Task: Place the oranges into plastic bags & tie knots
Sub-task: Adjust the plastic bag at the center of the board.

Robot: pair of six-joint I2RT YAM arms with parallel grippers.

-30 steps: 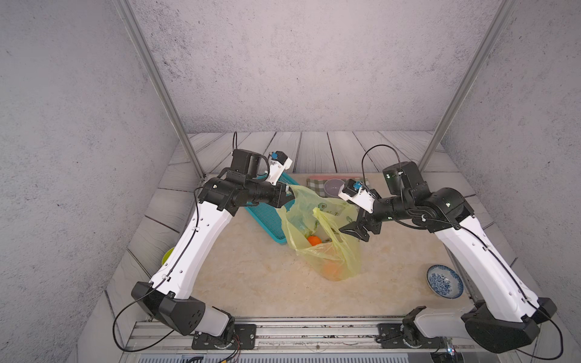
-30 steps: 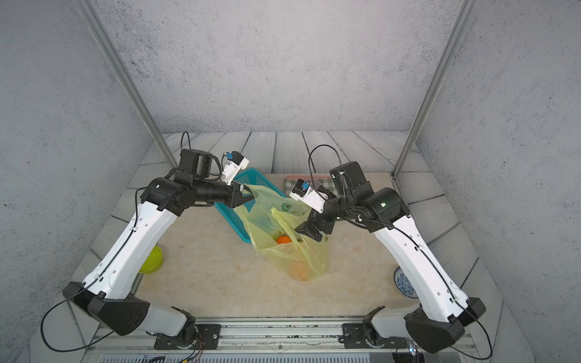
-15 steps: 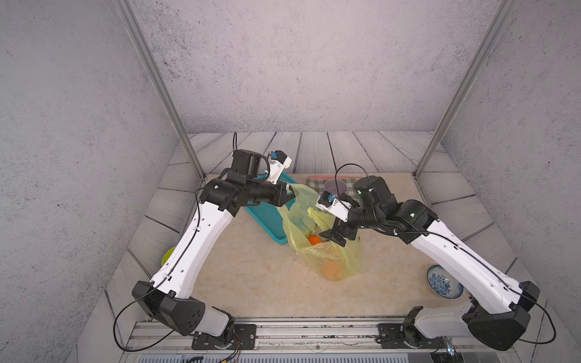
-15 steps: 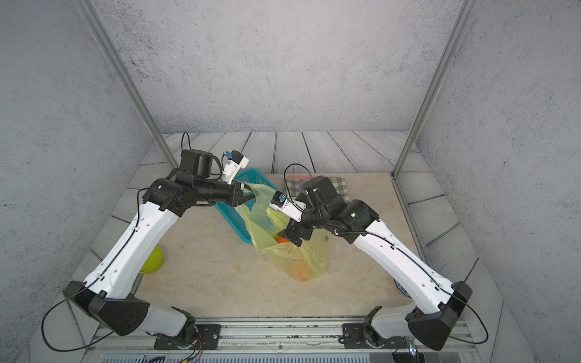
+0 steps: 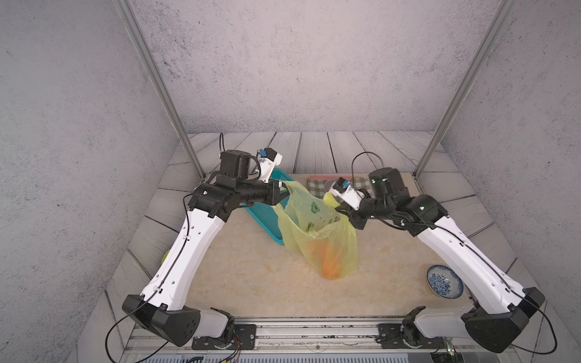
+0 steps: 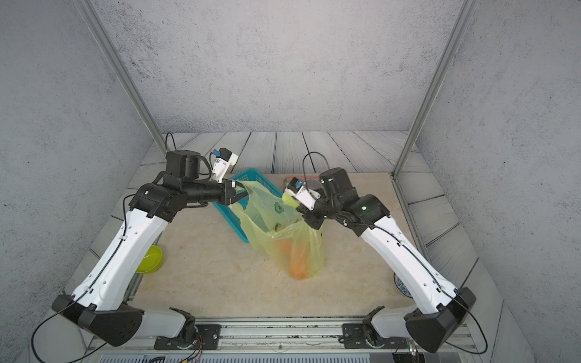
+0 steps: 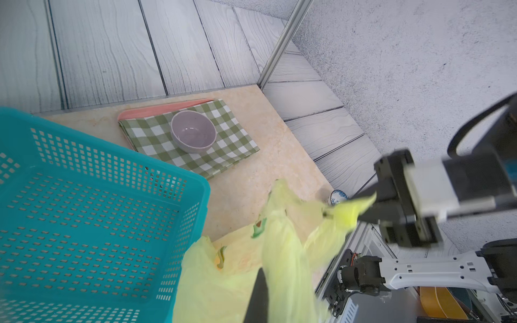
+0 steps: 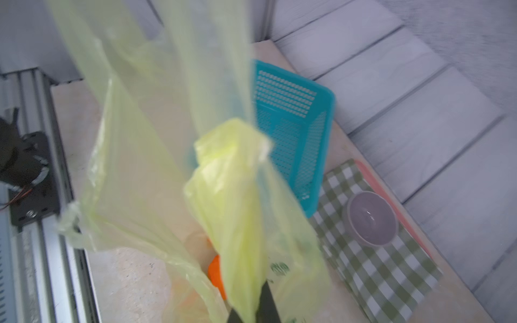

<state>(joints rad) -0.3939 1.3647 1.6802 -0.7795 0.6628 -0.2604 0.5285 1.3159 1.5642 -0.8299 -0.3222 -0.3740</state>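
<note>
The yellow-green plastic bag [image 5: 317, 232] [image 6: 283, 232] hangs stretched between both arms over the table's middle. Oranges [image 5: 330, 264] [image 6: 298, 264] glow through its lower part, and one orange [image 8: 216, 271] shows inside in the right wrist view. My left gripper [image 5: 284, 190] [image 6: 242, 190] [image 7: 268, 302] is shut on one handle [image 7: 282, 265]. My right gripper [image 5: 341, 209] [image 6: 303, 210] [image 8: 249, 313] is shut on the other handle [image 8: 235, 195], whose end sticks out past the jaws. The two handles are apart and no knots show.
A teal mesh basket [image 5: 267, 217] [image 7: 84, 209] lies just behind the bag on its left. A grey bowl [image 7: 193, 131] sits on a green checked cloth [image 8: 377, 265] at the back. A blue-patterned bowl [image 5: 445, 279] is front right, and a lime bowl [image 6: 151, 259] is front left.
My right gripper reached in open to the bag's near handle, shut on it and drew it out to the right. The bag now hangs taut. The left arm moved a little up and to the left.
</note>
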